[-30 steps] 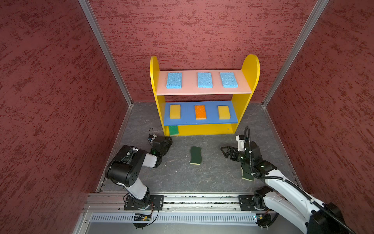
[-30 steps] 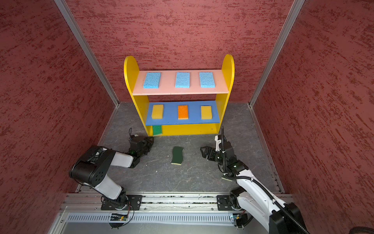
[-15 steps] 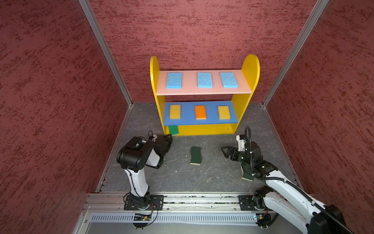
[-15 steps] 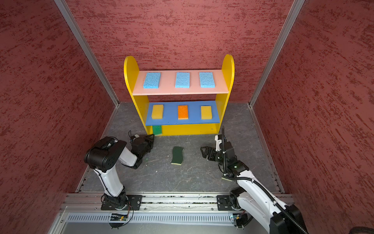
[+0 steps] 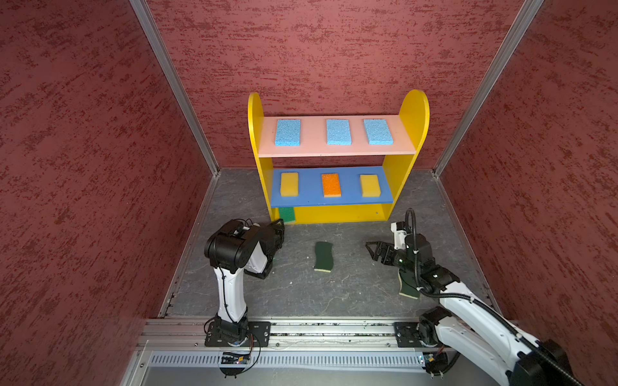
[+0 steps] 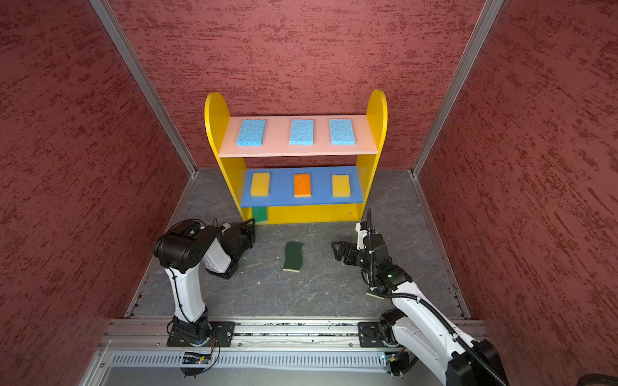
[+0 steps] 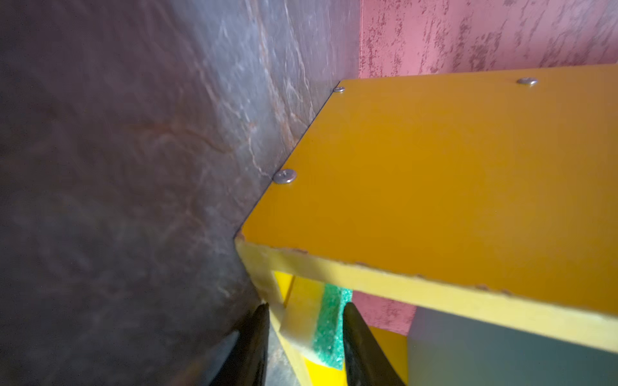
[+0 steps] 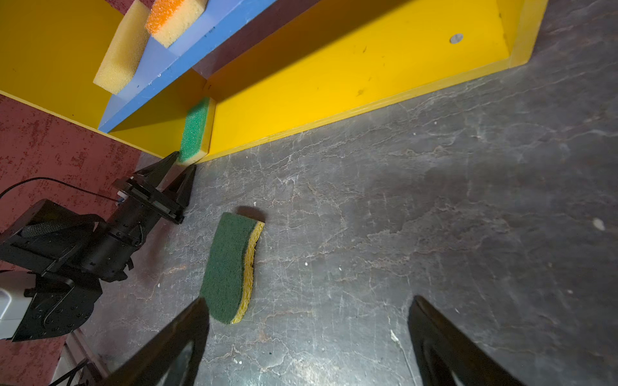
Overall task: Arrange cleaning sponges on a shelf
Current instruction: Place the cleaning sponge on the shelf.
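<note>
Sitting beyond left pincer: green sponge

No text, label, brand, number or sign can be read anywhere in these views, neither on the shelf nor on the sponges lying on and before it.

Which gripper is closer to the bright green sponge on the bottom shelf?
Left. The left gripper has its tips almost at the bright green sponge; the right gripper is across the floor, beyond the dark green sponge.
</note>
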### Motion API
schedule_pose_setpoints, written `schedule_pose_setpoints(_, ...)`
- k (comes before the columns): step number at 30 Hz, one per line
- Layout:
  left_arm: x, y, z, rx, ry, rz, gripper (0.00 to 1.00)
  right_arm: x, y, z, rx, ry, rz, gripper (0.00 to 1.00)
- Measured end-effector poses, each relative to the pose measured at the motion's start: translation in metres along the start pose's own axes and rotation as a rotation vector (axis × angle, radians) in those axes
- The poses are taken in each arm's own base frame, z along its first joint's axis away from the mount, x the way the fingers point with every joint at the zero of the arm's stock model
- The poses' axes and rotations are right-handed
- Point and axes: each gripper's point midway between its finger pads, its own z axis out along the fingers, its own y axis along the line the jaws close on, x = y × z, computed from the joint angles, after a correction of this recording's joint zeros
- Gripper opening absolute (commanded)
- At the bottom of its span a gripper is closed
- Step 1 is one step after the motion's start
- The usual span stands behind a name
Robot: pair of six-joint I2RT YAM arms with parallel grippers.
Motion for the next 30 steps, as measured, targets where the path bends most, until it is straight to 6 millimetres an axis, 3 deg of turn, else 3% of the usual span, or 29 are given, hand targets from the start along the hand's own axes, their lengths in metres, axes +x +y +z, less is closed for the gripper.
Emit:
schedule_pose_setpoints(19,0.002,-0.001,0.001,0.015,-0.019,-0.041,0.26,0.006,-0.010,-0.001,0.034,-0.001,-0.016,0.94)
schedule_pose_setpoints(30,0.008,-0.007,0.015,0.024,0.006,-0.031,0.20,0.006,-0.011,-0.002,0.040,-0.005,-0.022,0.94)
